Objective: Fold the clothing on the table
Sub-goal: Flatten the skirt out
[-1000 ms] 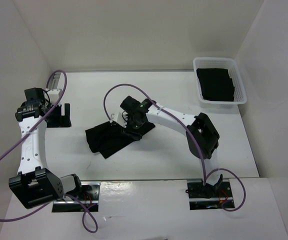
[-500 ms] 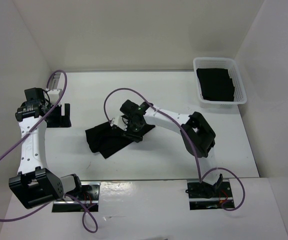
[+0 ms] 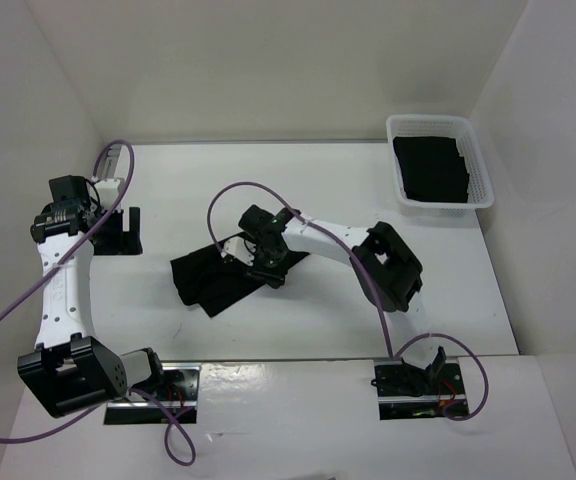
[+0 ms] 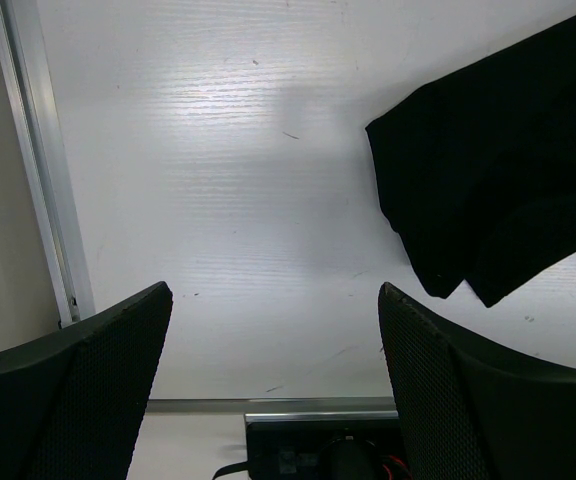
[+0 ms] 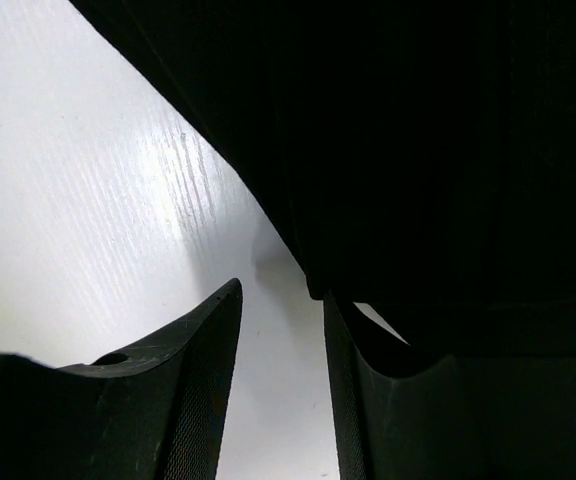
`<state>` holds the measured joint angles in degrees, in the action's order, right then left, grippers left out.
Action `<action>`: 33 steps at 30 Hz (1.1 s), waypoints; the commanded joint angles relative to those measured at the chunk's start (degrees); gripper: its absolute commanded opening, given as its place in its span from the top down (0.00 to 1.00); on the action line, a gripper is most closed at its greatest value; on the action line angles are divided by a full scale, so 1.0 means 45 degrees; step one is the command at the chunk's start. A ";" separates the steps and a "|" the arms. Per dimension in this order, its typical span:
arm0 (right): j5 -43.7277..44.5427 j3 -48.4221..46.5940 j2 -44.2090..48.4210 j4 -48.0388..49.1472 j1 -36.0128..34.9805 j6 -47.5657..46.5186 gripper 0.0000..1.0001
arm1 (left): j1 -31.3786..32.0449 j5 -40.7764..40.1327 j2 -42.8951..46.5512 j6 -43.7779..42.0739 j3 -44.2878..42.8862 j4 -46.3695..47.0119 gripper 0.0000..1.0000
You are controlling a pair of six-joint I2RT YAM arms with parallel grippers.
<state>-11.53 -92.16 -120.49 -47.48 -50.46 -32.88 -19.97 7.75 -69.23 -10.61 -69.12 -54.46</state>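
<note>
The black clothing (image 3: 213,282) lies crumpled on the white table (image 3: 348,315), left of centre. My right gripper (image 3: 259,263) is down at the garment's lower right edge. In the right wrist view its jaws (image 5: 282,292) stand narrowly apart with bare table between them, and the clothing (image 5: 418,130) hangs just past the tip of the right finger (image 5: 368,400). My left gripper (image 3: 120,234) sits at the far left, apart from the cloth. It is wide open (image 4: 273,287) with only tabletop between its fingers, and the clothing (image 4: 498,190) shows at the upper right of that view.
A white lattice basket (image 3: 480,160) with dark folded cloth inside stands at the back right corner. White walls close in the table on three sides. A grey rail (image 4: 43,180) runs along the left edge. The arm mounts sit at the near edge.
The right arm has drawn in, its elbow moving left, and the right gripper has come down to the cloth edge with its jaws narrowing. The left arm has not moved.
</note>
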 commanded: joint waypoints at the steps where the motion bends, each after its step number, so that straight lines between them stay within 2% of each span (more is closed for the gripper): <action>1: -0.0055 -0.0126 -0.0139 0.0435 0.0080 -0.0075 0.57 | -0.0075 0.0016 -0.0025 -0.0259 -0.0011 -0.0086 0.10; 9: 0.0061 -0.0126 -0.0393 0.0844 0.0334 0.0042 0.69 | -0.0075 0.0016 -0.0025 -0.0376 -0.0011 -0.0086 0.10; 13: 0.0334 -0.0126 -0.0393 0.1099 0.0451 0.0276 0.86 | -0.0075 0.0016 -0.0025 -0.0376 -0.0011 -0.0086 0.10; 15: 0.0336 -0.0126 -0.0393 0.1236 0.0567 0.0393 0.99 | -0.0075 0.0134 -0.0025 -0.0493 0.0105 -0.0086 0.10; 23: 0.0980 -0.0126 -0.0139 0.1781 0.0920 0.0802 1.00 | 0.0197 0.0524 -0.0260 -0.1410 0.0107 -0.0457 0.10; 30: 0.1273 -0.0925 -0.0022 0.2095 0.2810 0.2033 1.00 | 0.0316 0.0524 -0.0844 -0.1938 -0.0186 -0.0574 0.10; 33: 0.1273 -0.1219 -0.0159 0.1979 0.3301 0.2403 1.00 | 0.0783 0.0835 -0.1236 -0.2211 -0.0303 -0.0690 0.10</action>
<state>-7.05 -94.61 -121.86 -40.53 -37.91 -25.28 -17.87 9.08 -73.63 -17.93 -69.01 -56.27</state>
